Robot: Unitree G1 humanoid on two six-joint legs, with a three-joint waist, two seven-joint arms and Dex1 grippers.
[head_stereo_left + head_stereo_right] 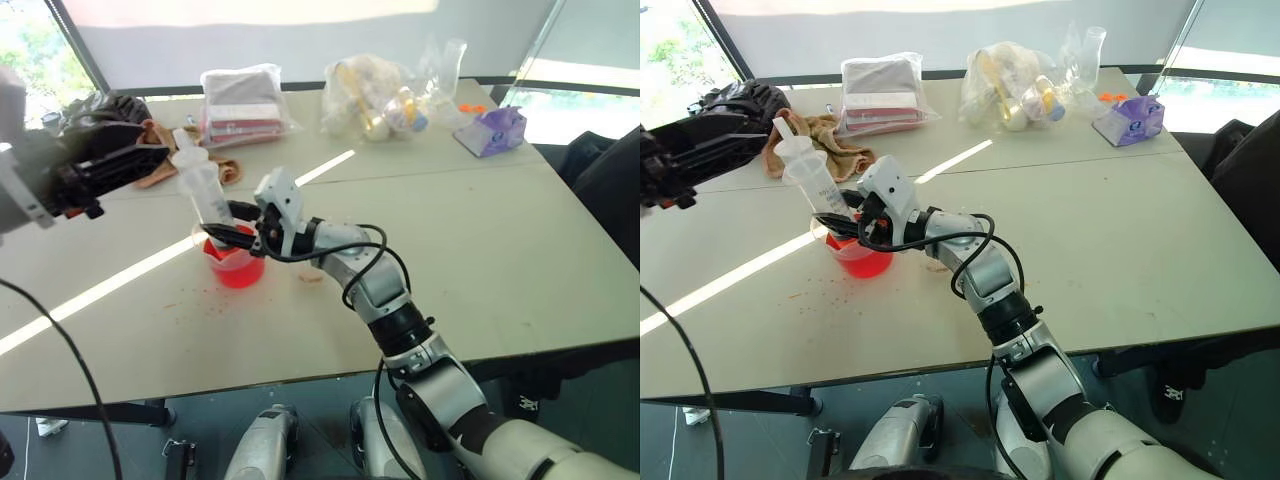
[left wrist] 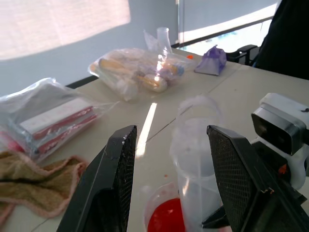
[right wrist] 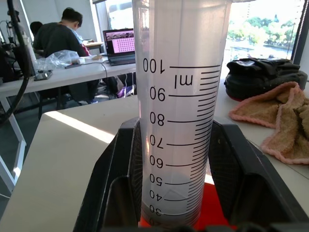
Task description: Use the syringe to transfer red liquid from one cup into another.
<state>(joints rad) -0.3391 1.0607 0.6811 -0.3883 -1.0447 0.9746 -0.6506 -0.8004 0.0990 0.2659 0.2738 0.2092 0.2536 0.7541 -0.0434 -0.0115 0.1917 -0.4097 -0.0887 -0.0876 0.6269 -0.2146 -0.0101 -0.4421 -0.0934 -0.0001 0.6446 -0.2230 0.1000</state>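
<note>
Right gripper clamps syringe over grey table; left gripper open

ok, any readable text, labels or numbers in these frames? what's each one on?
"100", "90", "80", "70", "60", "50", "40", "30": scale numbers on the syringe barrel, held in the right gripper.
"ml": printed beside the top of that scale.
Laptop screen behind: too small to read.
Bagged packets on the table: print too blurred to read.

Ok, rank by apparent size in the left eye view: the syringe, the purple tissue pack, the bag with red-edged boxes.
1. Bag of red-edged boxes
2. Syringe, close behind
3. Purple tissue pack

The syringe sits nearer the camera, so its true rank is unsure.
</note>
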